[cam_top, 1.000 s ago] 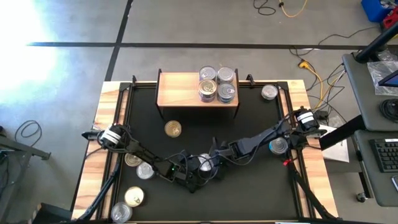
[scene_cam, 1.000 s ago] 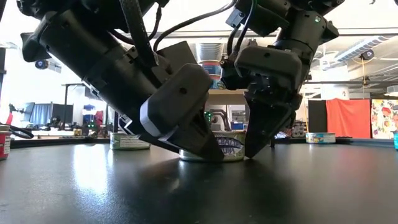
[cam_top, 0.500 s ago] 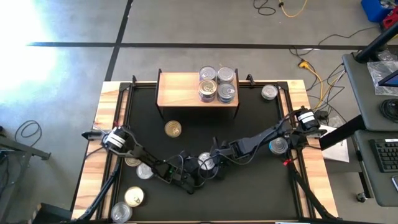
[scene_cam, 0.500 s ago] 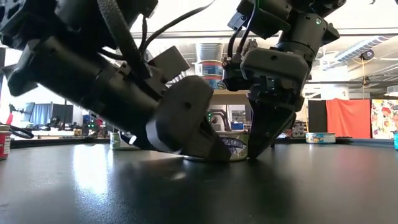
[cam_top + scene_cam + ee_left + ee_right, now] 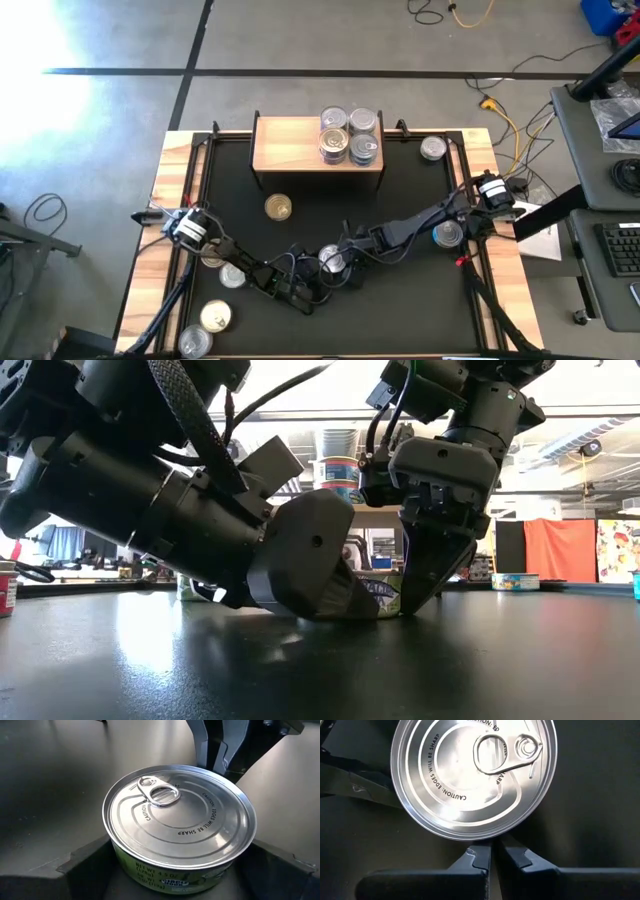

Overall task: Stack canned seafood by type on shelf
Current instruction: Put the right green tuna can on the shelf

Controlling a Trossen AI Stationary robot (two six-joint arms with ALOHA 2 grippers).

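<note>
A silver-lidded can (image 5: 331, 262) with a pull ring and a green label sits flat on the black table (image 5: 400, 210), near the middle of its front half, well in front of the shelf (image 5: 290, 145). The left gripper (image 5: 318, 278) lies low around it, fingers spread wide with the can between them; in the left wrist view the can (image 5: 179, 827) fills the gap between the two dark fingers (image 5: 85, 862), though it is hard to tell whether they press on its wall. The right gripper (image 5: 345, 258) stands on the other side of the same can with its fingers pinched together, tips down at the table and right at the can's rim (image 5: 470, 775). In the low view both grippers flank the can (image 5: 385, 598), the left gripper (image 5: 345, 600) nearly flat on the table and the right gripper (image 5: 425, 585) steeply tilted.

On the shelf, four cans (image 5: 350, 135) are grouped at its right half. A gold-lidded can (image 5: 278, 207) stands alone on the table between the shelf and the grippers. Further cans sit near the left arm (image 5: 225, 270), at the front left corner (image 5: 207, 328), near the back right corner (image 5: 432, 149), and a blue one by the right arm (image 5: 447, 235).
</note>
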